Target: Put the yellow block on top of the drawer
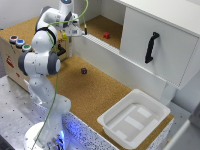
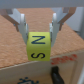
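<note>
The yellow block [image 2: 39, 47] is a small bright cube with black letters on its faces, and it sits clamped between my two fingers [image 2: 21, 27]. My gripper [image 2: 39, 38] is shut on it. In the exterior view the gripper [image 1: 65, 37] holds the yellow block [image 1: 64, 36] in the air at the back, toward the exterior view's left, above the cork board. The drawer [image 1: 165, 55] is a white cabinet with a black handle [image 1: 151, 47] on the exterior view's right. Its flat white top [image 1: 170, 10] lies well away from the gripper.
A small red block [image 1: 106, 35] lies on the cork behind a low white wall [image 1: 115, 60]. On the cork mid-table rests a small dark cube [image 1: 84, 71]. A white tray [image 1: 135, 117] stands at the front right. A wooden box with coloured buttons [image 1: 17, 42] stands at left.
</note>
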Robot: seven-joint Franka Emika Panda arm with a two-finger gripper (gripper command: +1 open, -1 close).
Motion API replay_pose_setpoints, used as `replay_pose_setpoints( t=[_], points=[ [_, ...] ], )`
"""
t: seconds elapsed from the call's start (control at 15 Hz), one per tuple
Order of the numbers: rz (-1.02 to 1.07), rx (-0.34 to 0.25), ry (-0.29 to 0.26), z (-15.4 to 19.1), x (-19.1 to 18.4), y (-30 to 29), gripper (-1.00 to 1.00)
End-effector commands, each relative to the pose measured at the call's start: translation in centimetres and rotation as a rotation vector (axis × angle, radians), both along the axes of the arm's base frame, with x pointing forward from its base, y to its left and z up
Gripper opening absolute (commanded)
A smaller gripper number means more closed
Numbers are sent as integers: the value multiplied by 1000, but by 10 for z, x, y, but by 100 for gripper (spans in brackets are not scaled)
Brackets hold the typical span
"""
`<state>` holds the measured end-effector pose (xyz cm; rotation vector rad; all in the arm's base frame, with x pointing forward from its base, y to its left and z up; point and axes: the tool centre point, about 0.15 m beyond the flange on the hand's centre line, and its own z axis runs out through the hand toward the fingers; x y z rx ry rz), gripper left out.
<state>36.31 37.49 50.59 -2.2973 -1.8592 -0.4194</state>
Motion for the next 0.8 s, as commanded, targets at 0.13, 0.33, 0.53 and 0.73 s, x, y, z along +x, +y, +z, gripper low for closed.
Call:
replay_pose_setpoints(
  t=[0.13, 0.33, 0.53, 0.73],
  points=[
    [431, -218, 89, -14, -15, 101, -100],
    [478, -269, 99, -35, -20, 114, -100],
    [435, -276, 130, -58, -14, 123, -100],
    [390, -278, 141, -66, -12, 128, 100]
  ],
)
